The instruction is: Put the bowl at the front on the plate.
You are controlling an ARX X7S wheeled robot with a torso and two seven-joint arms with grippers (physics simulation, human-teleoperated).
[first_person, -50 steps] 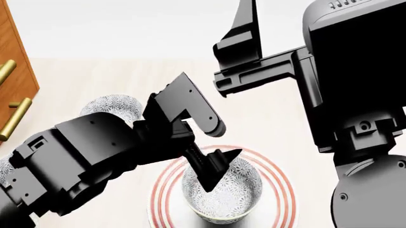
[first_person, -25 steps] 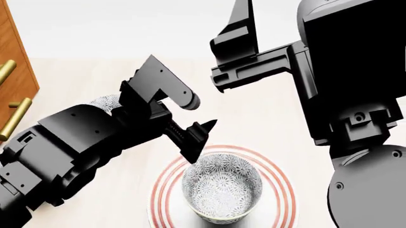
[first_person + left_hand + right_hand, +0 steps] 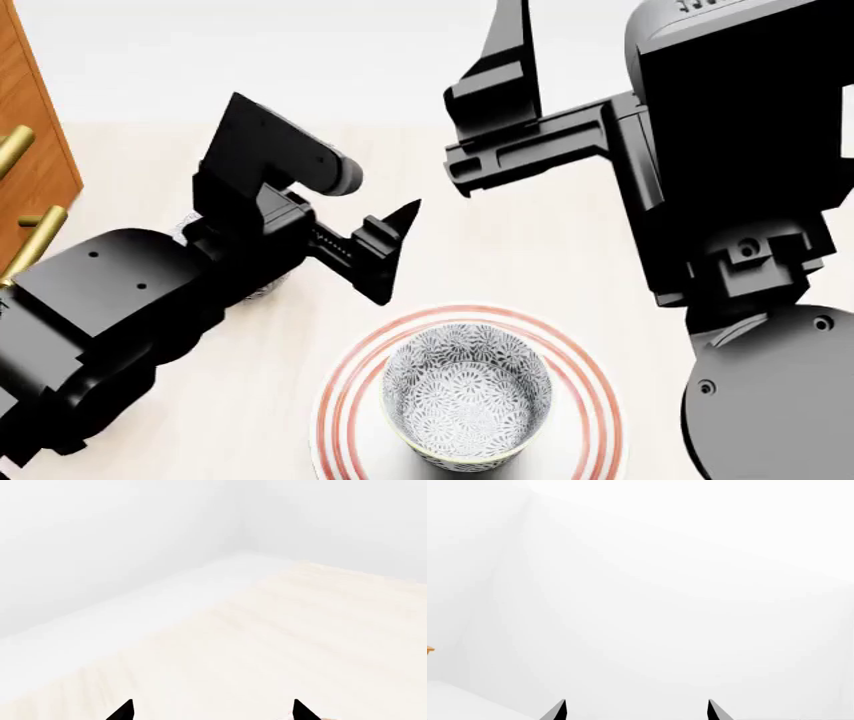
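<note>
The patterned bowl (image 3: 467,400) stands upright in the middle of the red-ringed plate (image 3: 340,400) at the near edge of the head view. My left gripper (image 3: 398,252) hangs open above and to the left of the bowl, apart from it. In the left wrist view the left gripper (image 3: 212,711) shows only two dark fingertips (image 3: 123,711) over bare pale tabletop, nothing between them. My right gripper (image 3: 636,711) is open and faces a blank white wall. Its arm (image 3: 694,150) is raised high on the right.
A wooden cabinet (image 3: 30,150) with brass handles (image 3: 34,245) stands at the left edge. The left forearm (image 3: 120,310) covers the table's left part, so a patterned bowl there is partly hidden. The pale tabletop (image 3: 561,250) ends at a white wall behind.
My left gripper has risen from the bowl's rim and drawn back up and to the left. The bowl stays on the plate. The right arm has barely moved.
</note>
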